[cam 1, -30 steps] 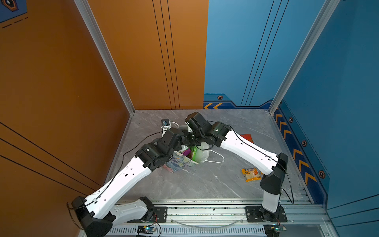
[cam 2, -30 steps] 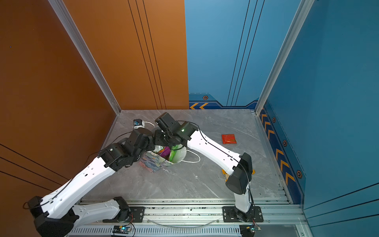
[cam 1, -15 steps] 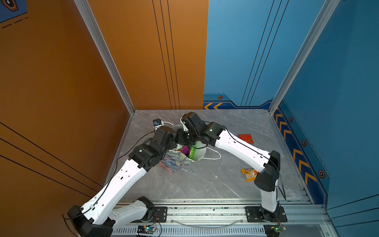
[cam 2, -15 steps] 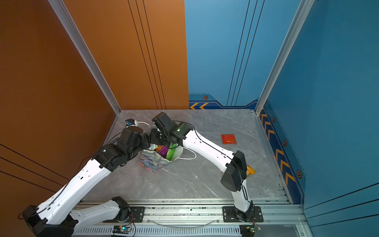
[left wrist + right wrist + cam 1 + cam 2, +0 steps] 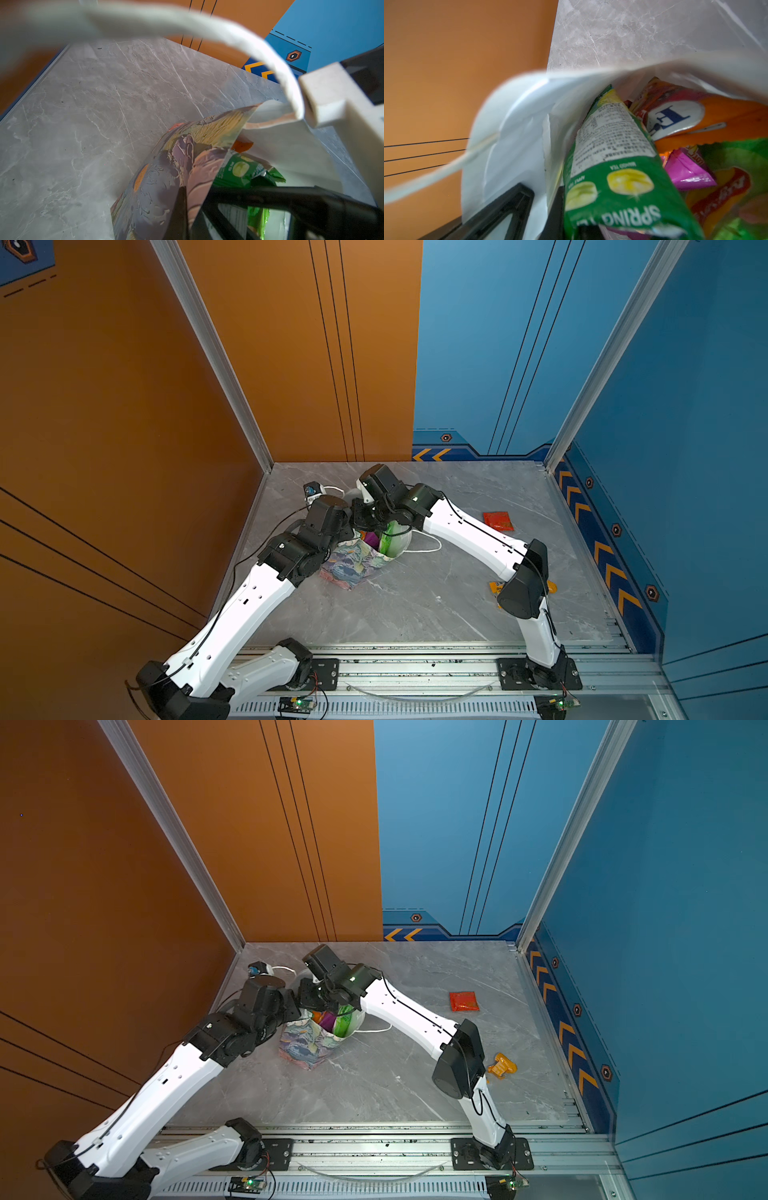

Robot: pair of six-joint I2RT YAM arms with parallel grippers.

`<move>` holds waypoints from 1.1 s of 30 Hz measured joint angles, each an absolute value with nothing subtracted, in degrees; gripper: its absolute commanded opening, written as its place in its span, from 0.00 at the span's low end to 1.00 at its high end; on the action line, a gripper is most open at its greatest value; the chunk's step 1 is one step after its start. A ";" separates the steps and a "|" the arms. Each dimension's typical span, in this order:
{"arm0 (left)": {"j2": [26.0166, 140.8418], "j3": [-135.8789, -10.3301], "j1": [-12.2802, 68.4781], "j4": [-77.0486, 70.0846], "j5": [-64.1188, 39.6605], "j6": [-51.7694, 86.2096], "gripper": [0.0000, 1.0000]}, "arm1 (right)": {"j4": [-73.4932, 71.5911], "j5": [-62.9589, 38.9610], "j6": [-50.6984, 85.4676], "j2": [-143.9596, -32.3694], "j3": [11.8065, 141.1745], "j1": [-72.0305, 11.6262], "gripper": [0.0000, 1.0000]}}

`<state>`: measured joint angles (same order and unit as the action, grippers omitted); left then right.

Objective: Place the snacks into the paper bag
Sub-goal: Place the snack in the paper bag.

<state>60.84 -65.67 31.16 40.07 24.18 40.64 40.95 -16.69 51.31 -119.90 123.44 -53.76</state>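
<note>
Both my grippers are at the mouth of the paper bag (image 5: 353,566), which stands towards the rear left corner of the worktop (image 5: 415,614). The left gripper (image 5: 196,193) is clamped on the bag's floral wall. The right gripper (image 5: 544,199) is pinched on the rim with white paper between its jaws, as far as I can read it (the green-white packet (image 5: 612,187) leans against its inner finger, inside the bag).

I judge that the next move turns on the two snacks lying outside the bag. The red packet (image 5: 464,1001) lies flat near the right edge, well apart from the bag. The yellow-orange packet (image 5: 502,1065) sits towards the front right corner, just beside my right arm's elbow (image 5: 457,1065). Both lie off to the right of the right gripper, so that arm is the nearer one. The red one looks nearly square, with its sides roughly along the worktop's edges, so it gives me no real long axis to line up on.
</note>
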 measured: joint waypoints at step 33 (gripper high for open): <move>59.24 -64.60 15.22 38.11 9.47 39.27 0.03 | 46.13 -11.68 41.54 -111.46 125.54 -53.17 0.73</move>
<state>59.24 -64.60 15.22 38.11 9.47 39.27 46.13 -11.68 41.54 -111.46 125.54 -53.17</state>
